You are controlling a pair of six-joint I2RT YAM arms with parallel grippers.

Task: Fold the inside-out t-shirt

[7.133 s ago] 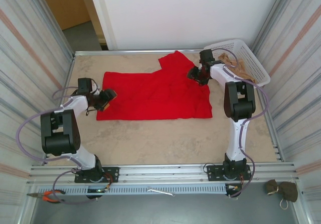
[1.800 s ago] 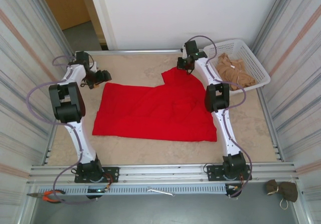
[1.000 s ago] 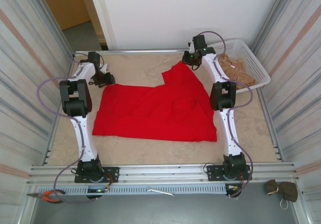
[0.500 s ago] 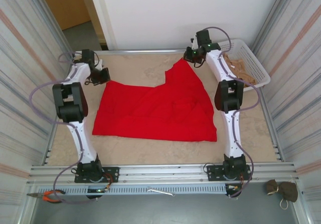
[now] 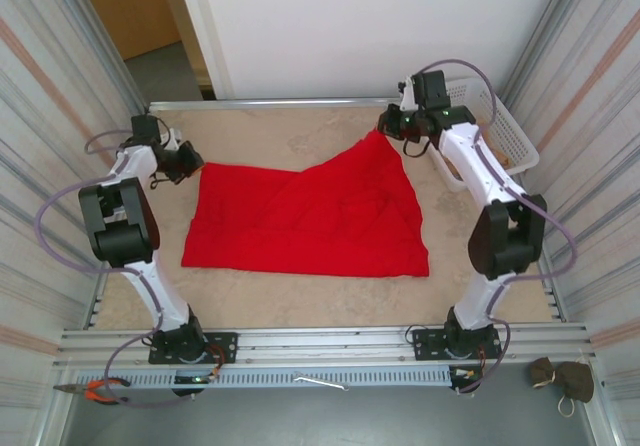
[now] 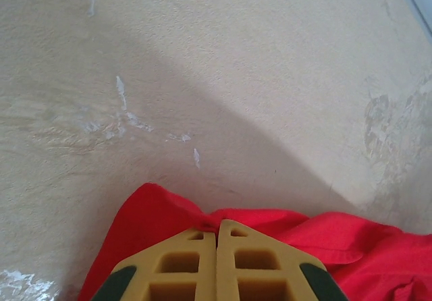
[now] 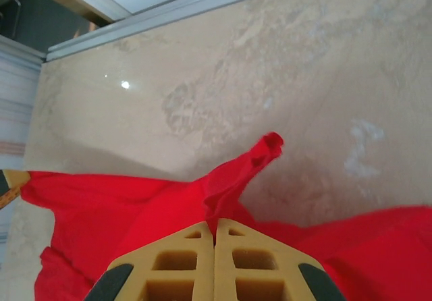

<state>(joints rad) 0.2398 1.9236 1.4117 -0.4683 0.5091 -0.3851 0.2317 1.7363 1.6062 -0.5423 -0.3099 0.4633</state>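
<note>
Your left claw (image 5: 186,160) is clamped on the shirt (image 5: 310,216) at its 10 o'clock corner, right claw (image 5: 392,129) pinching its 1 o'clock peak, likely to stretch it flat on the surface (image 5: 300,296).

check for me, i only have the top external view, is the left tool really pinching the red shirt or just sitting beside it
Observer: On the left wrist view the left tool has its pads pressed together, with the t-shirt edge puckered right at their tips.
Operator: and the right one
Observer: The right wrist view shows the right tool shut too, with the cloth rising in a ridge that runs into its tips.
Operator: any fabric past it
Observer: Yes, a small twisted tail pokes out beyond the tips, over bare table.
</note>
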